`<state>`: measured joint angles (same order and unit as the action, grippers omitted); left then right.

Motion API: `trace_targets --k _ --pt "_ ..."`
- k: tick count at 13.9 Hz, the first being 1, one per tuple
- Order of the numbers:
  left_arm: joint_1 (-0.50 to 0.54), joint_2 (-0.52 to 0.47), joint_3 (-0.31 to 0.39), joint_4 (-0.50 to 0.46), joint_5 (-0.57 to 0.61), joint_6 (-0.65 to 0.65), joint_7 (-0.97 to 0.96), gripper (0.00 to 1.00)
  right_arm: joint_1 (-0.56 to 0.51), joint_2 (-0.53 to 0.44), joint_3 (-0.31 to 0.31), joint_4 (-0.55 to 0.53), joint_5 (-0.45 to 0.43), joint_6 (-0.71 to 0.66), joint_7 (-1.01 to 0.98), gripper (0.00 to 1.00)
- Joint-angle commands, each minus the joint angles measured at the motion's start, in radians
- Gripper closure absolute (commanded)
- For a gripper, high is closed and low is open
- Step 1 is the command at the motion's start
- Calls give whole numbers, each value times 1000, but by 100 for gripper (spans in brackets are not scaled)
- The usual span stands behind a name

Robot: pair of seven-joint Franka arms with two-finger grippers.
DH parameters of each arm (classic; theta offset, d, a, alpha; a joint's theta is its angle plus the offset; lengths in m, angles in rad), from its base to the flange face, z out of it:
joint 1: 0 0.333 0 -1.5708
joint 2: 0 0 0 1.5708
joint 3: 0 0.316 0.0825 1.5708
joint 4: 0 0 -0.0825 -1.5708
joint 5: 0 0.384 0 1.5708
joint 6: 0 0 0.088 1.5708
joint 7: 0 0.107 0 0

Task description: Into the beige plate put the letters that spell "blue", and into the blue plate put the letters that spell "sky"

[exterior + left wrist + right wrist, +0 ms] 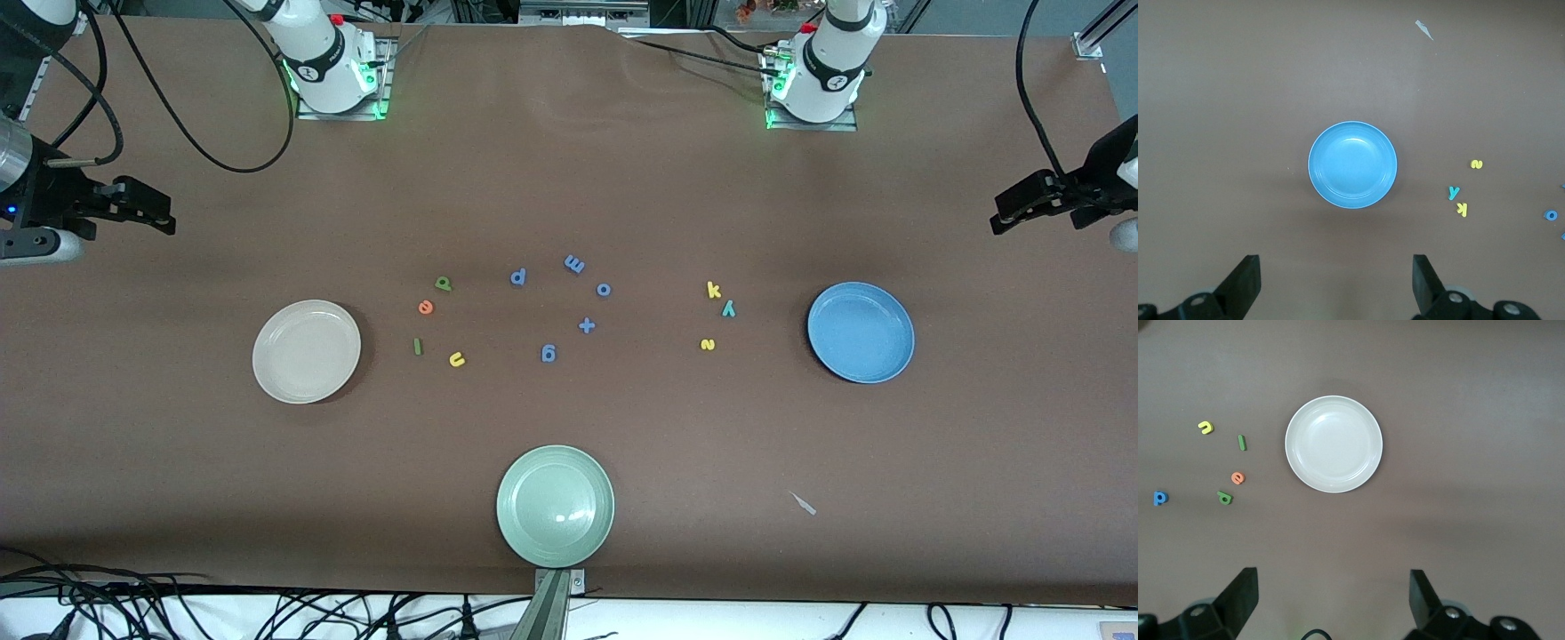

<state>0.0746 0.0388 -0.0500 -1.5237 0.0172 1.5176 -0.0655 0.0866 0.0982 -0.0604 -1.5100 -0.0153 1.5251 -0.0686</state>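
Below the left tool [1333, 283], fingers apart, lies the blue plate [1352, 165].

Looking like robotics lab, not home or shop. Two white robot arm bases [333, 62] sitting bolted on metal plates at table [569, 178] edge, green status lights glowing at their feet. Brown paper sheet covering whole tabletop. Black cables [178, 124] looping across one corner and tangling along edge nearest front camera. Aluminium framing showing past bases. Foam letters and plain plates lying spread out like test props, nothing domestic surrounding them.
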Motion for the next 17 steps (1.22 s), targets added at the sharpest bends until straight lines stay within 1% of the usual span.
trace_targets --k 1,13,16,17 --pt "1 3 1 2 -17 -5 23 0 4 5 1 25 -9 -23 16 0" --pt "-6 9 -1 4 -25 -7 24 0 2 6 -1 25 -2 -10 24 0" --pt "-6 10 1 2 -23 -7 24 0 4 5 2 25 18 13 108 0" --pt "-6 13 -1 2 -23 -7 24 0 4 5 1 25 18 15 108 0"
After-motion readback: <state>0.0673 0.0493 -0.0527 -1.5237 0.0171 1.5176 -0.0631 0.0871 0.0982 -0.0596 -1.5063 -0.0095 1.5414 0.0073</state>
